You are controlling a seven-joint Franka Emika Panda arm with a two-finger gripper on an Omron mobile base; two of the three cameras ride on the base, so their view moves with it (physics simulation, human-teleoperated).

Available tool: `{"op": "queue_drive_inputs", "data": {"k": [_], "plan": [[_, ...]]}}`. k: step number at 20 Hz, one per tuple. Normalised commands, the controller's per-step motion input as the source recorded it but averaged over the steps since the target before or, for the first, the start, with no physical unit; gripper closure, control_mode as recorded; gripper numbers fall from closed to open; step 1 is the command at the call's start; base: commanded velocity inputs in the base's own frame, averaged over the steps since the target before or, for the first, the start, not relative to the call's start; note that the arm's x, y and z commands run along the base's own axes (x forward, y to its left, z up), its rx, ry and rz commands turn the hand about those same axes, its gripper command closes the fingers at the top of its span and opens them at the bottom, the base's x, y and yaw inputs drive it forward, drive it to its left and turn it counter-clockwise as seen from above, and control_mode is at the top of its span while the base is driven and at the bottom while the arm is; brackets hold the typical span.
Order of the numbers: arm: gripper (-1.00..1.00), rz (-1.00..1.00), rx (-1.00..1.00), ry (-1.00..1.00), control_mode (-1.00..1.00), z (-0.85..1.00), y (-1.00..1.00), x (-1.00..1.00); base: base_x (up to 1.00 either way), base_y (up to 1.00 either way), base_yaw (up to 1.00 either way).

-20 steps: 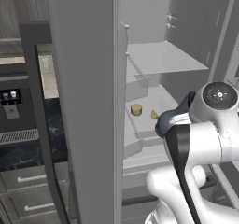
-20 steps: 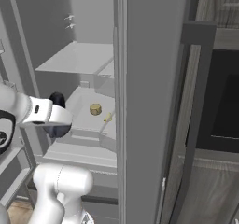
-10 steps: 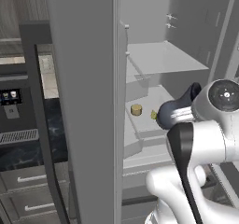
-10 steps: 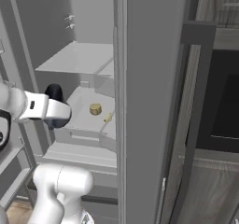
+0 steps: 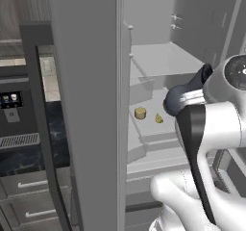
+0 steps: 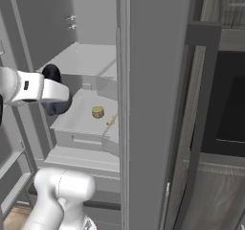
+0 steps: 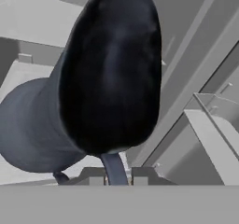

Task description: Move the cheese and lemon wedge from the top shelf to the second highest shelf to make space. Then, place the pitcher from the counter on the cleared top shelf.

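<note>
The jaws are closed on the pitcher point(image 5: 185, 91) by its handle, its long axis tilted spout-up, beside the shelf carrying the cheese point(image 5: 140, 113) and lemon wedge point(image 5: 158, 119), with the bare top shelf point(image 5: 163, 59) above.

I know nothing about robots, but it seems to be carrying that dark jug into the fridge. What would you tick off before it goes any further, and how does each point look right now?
1. Pitcher in the gripper: ok, its handle sits between the fingertips in the hand view.
2. Top shelf free for it: ok, looks bare.
3. Cheese off the top shelf: ok, on the second highest shelf.
4. Lemon wedge moved too: ok, beside the cheese, apart from it.
5. Pitcher raised to top shelf level: not ok, it hangs about level with the lower shelf.
6. Headroom above the top shelf: cannot tell.
</note>
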Motion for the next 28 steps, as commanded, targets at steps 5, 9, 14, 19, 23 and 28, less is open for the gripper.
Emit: {"op": "queue_drive_inputs", "data": {"k": [5,9,14,19,23,28], "plan": [[1.0,0.0,-0.12,0.0,-1.0,0.39,-0.31,0.0,0.0,0.0,0.0],[1.0,0.0,-0.14,0.0,-1.0,0.21,-0.39,0.0,0.0,0.0,0.0],[1.0,0.0,-0.12,0.0,-1.0,0.1,-0.27,0.07,0.0,0.0,0.0],[1.0,0.0,-0.1,0.0,-1.0,0.04,-0.08,0.29,0.0,0.0,0.0],[1.0,0.0,-0.06,-0.04,-1.0,0.05,-0.02,0.35,0.0,0.0,0.0],[1.0,0.0,-0.03,-0.08,-1.0,0.06,-0.01,0.43,0.0,0.0,0.0]]}}
